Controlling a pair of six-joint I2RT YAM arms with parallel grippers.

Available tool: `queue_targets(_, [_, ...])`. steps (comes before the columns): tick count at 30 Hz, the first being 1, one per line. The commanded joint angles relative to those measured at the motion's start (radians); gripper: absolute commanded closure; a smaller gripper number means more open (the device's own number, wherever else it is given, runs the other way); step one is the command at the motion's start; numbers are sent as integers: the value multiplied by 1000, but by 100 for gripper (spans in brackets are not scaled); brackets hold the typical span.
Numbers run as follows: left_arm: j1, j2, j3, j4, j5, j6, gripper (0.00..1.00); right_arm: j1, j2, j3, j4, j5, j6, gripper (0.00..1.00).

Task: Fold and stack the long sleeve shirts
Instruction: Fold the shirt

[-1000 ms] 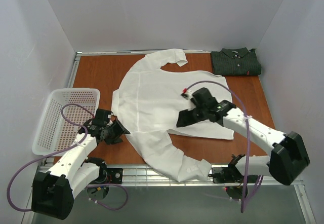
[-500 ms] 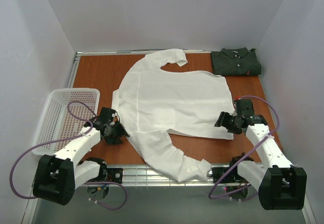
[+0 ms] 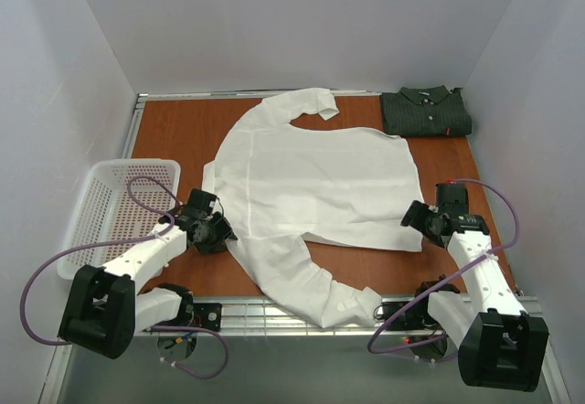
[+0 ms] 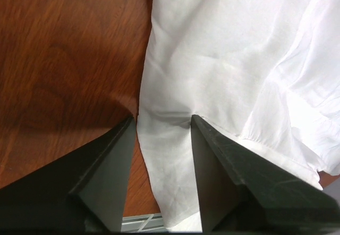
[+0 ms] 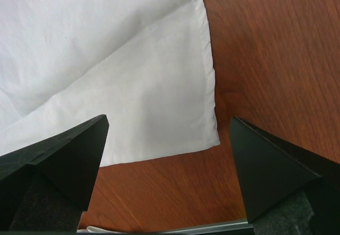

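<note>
The white shirt (image 3: 311,180) lies spread flat on the wooden table, one sleeve curling to the front edge, the other folded at the back. The dark striped shirt (image 3: 426,111) lies folded at the back right corner. My left gripper (image 3: 219,231) is low at the white shirt's left edge. In the left wrist view it (image 4: 162,119) is open, and its fingers (image 4: 106,176) straddle a strip of the white cloth (image 4: 212,59). My right gripper (image 3: 418,218) is wide open and empty just above the shirt's near right corner (image 5: 204,134).
A white mesh basket (image 3: 128,164) stands at the left edge, next to my left arm. The white shirt's sleeve cuff (image 3: 352,305) reaches the metal rail at the table's front edge. Bare wood (image 5: 255,59) shows right of the shirt.
My right arm has pulled back from over the shirt's middle to its near right corner. My left gripper has stayed at the shirt's left edge.
</note>
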Motion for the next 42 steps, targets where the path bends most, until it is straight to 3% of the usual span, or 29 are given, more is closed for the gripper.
queue_targets(1, [-18,21,20,23,-64,-16,61,-12,-12,-32,27,30,55,14])
queue_targets(8, [-29,2,9,13,-53,-4,89,-20,-5,-83,36,47,147,18])
queue_targets(12, [-32,-12,12,6,-44,25,100,-20,3,-114,62,49,174,21])
queue_targets(23, [-33,-75,58,-89,-30,82,100,-20,29,-190,145,35,221,38])
queue_targets(29, [-33,-97,66,-112,-26,90,100,-20,0,-200,133,55,226,62])
queue_targets(35, [-33,-103,90,-146,-35,96,100,-20,-26,-158,79,59,217,99])
queue_targets(42, [-32,-117,142,-221,-73,88,100,-23,-35,-37,-10,101,154,99])
